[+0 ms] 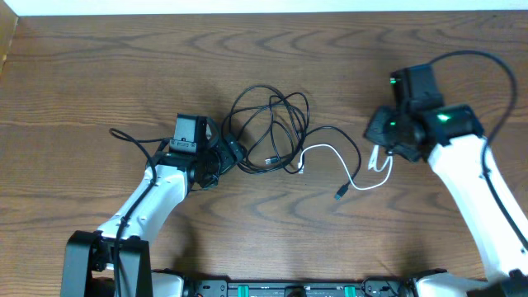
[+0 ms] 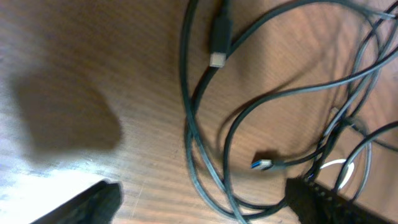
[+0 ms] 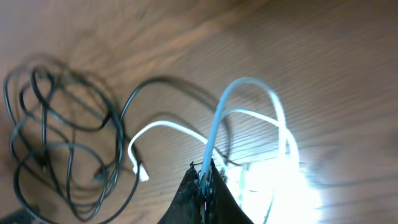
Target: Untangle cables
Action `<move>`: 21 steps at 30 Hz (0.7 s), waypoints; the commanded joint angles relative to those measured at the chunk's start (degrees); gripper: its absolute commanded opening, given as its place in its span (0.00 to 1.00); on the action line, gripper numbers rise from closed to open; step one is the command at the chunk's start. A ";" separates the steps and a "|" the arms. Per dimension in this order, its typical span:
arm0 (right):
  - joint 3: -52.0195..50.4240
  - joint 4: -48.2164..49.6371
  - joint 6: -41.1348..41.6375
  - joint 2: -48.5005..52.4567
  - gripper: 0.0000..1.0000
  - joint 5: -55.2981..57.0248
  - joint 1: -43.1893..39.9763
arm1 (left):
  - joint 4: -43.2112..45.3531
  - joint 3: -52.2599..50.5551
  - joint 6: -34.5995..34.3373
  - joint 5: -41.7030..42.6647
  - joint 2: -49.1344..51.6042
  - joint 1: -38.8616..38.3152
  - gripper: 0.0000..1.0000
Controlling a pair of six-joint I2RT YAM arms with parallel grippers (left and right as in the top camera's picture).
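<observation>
The right gripper [image 3: 203,180] is pinching the white cable [image 3: 212,137] between pressed-together jaws to the right of the tangle of black cables [image 2: 185,81], while the left gripper [image 2: 200,193] is standing spread at that tangle's left edge, seemingly gripping nothing.

I saw black cables [image 1: 271,124] and one white cable [image 1: 328,148] lying on the brown table [image 1: 99,66] with its dark wavy wood grain; one black plug [image 2: 264,164] carried a blue tip.
</observation>
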 commanded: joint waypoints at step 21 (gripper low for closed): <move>0.04 15.65 5.05 23.28 0.60 -6.23 10.27 | -0.17 0.31 0.44 -0.59 -0.74 -0.13 0.95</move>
